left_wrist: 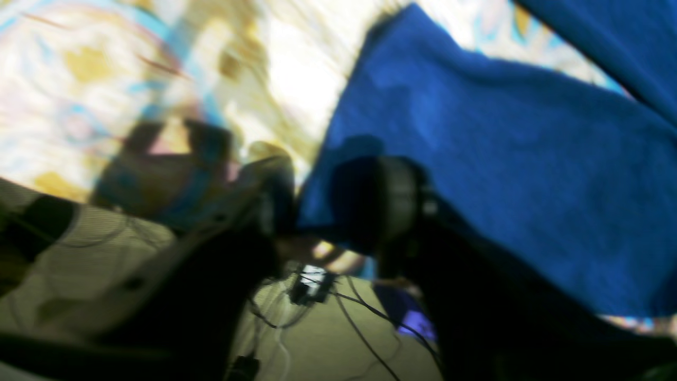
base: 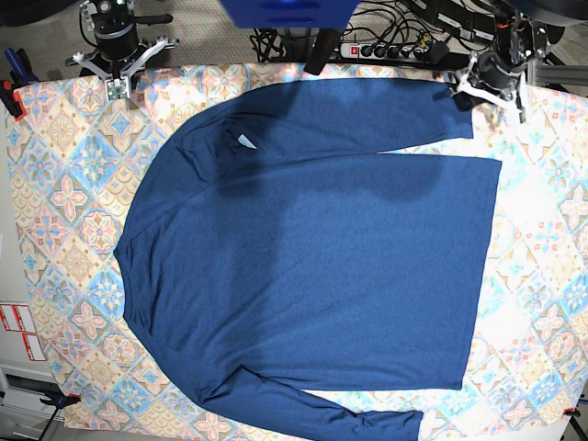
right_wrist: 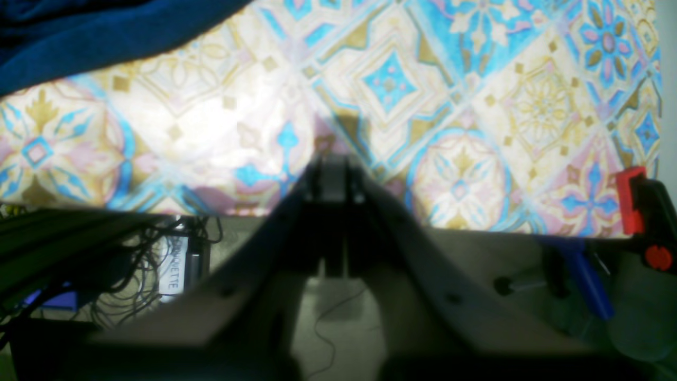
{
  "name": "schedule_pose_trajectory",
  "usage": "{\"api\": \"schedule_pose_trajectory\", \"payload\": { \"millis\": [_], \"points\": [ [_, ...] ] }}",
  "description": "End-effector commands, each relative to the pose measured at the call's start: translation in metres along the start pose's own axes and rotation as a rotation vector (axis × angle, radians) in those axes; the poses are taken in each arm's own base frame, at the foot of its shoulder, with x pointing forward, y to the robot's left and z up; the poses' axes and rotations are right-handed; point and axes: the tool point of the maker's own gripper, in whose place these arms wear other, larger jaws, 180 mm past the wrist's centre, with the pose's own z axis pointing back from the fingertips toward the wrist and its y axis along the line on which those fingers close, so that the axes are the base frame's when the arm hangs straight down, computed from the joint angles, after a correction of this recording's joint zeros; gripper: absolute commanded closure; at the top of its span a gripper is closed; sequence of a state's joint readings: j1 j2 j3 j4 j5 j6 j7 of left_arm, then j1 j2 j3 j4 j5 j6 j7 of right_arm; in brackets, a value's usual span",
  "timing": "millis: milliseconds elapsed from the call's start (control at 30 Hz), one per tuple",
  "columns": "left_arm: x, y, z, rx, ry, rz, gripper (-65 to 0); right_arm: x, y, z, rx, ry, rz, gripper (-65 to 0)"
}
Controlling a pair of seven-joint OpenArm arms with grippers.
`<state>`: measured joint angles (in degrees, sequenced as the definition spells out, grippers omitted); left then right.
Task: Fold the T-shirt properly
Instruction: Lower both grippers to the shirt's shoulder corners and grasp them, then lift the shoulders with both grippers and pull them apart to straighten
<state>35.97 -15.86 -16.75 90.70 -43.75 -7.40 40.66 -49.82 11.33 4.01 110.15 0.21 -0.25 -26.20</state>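
T-shirt [base: 312,248] lies flat on the patterned surface [base: 73,184]; left claw [left_wrist: 312,211] is closing just above a sleeve cuff edge; right claw [right_wrist: 333,174] pressed together, clear of cloth.

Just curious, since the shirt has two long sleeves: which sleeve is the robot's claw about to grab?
The sleeve along the table's far edge: the left gripper sits at its cuff. The other sleeve, at the near edge, has no gripper near it.

Robotics lab: surface under patterned tablecloth [base: 73,184], power strip [base: 390,46] with tangled cables [base: 409,18] behind, red clamp [right_wrist: 632,198] gripping surface edge.
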Motion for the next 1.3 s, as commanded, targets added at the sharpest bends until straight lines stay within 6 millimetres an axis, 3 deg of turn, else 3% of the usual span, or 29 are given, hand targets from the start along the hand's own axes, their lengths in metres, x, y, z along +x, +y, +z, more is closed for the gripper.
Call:
{"api": "schedule_pose_trajectory", "payload": {
  "millis": [0,200,367,500,767,1100,1267],
  "points": [
    [-0.017,-0.003,0.002,-0.016,0.060,-0.007,-17.2,0.007,-0.004,0.003,-0.008,-0.028,0.011,0.0],
    [-0.025,-0.010,0.006,-0.077,0.075,-0.057,-16.0,0.017,-0.004,0.000,-0.011,-0.053,0.008,0.0],
    [-0.025,-0.017,0.009,-0.131,0.074,-0.102,0.0,0.024,-0.003,-0.003,-0.012,-0.070,0.002,0.0],
    [-0.007,-0.004,0.014,-0.097,0.001,-0.081,0.0,0.042,0.004,-0.010,-0.001,-0.110,-0.017,-1.0],
    [0.011,0.012,0.021,-0.058,-0.059,-0.070,0.0,0.086,0.023,-0.037,0.043,-0.102,-0.027,-21.1],
    [0.009,0.011,0.020,-0.061,-0.057,-0.065,0.0,0.146,0.016,-0.069,0.021,-0.103,-0.089,-21.7],
    [0.009,0.011,0.020,-0.061,-0.057,-0.065,0.0,0.132,0.013,-0.098,0.015,-0.023,-0.101,-21.8]
  ]
}}
